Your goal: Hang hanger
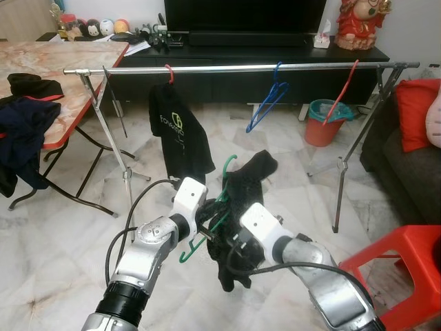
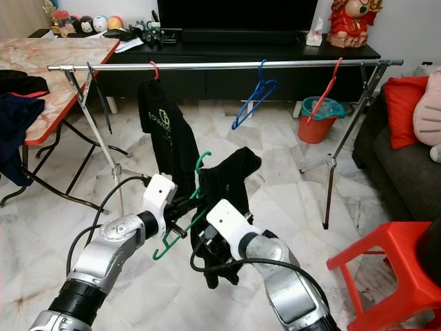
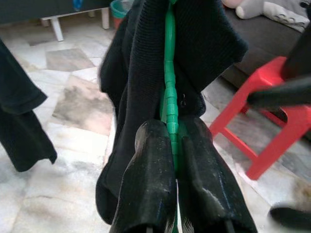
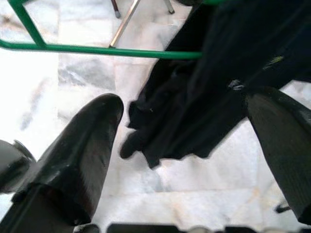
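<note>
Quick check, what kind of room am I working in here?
Probably a home living room: a TV on a low black cabinet, a sofa with a red cushion, and a drying rack on the marble floor.

Both eye views look down from the head over the two arms toward the rail (image 1: 241, 68), sharing the green hanger (image 2: 180, 219), black cloth (image 1: 242, 207) and red stool (image 2: 396, 265). The left wrist view looks close along its fingers (image 3: 146, 184) at that hanger. The right wrist view faces the floor (image 4: 194, 194), close under the same cloth.
</note>
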